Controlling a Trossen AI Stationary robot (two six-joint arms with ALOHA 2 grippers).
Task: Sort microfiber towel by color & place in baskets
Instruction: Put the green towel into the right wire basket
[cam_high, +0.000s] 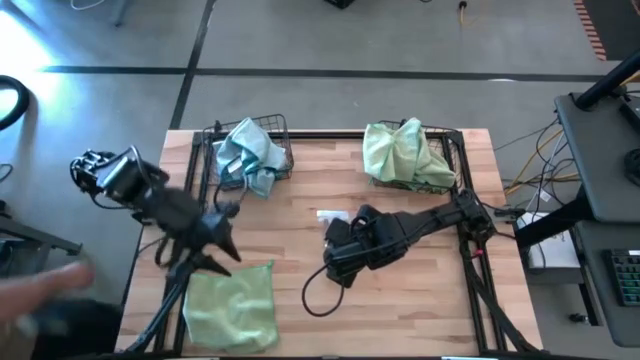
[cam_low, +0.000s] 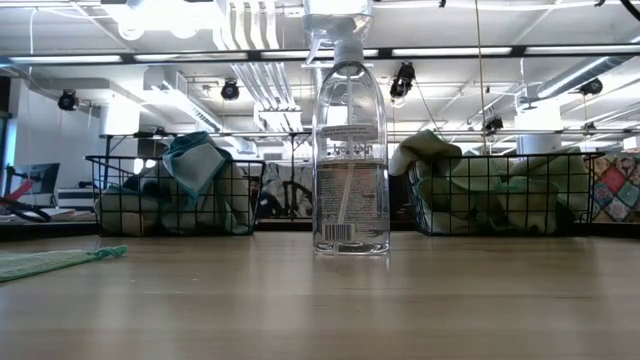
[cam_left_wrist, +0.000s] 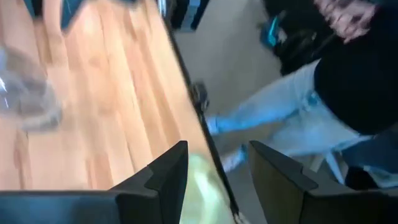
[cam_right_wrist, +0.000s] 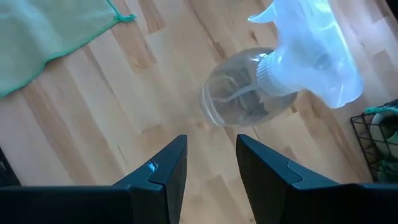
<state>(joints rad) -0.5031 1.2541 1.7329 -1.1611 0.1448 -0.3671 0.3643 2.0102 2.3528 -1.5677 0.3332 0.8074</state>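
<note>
From above, the clear spray bottle (cam_high: 330, 214) at mid-worktop is little more than a white sliver beside the right arm; the low view shows it whole, upright between the two baskets, and shows neither arm. The right wrist view looks down on its white trigger head, and the left wrist view alone shows a person (cam_left_wrist: 323, 118) in pale jeans and a dark top standing past the edge of the worktop (cam_high: 400, 300).

One pale green towel (cam_high: 232, 306) lies flat at the near left corner of the worktop. The left hand (cam_high: 222, 245) hovers high above its far edge, fingers parted and holding nothing; in its wrist view a strip of green shows between the dark fingers (cam_left_wrist: 165, 180). The right hand (cam_high: 338, 245) is held well above the middle of the worktop, just beside the bottle and well apart from the flat towel, its fingers likewise spread and empty.

The left basket (cam_high: 282, 130) holds light blue towels (cam_high: 245, 152), one draped over its near rim onto the wood. The right basket (cam_high: 452, 140) holds a heap of pale green towels (cam_high: 405, 152)
</note>
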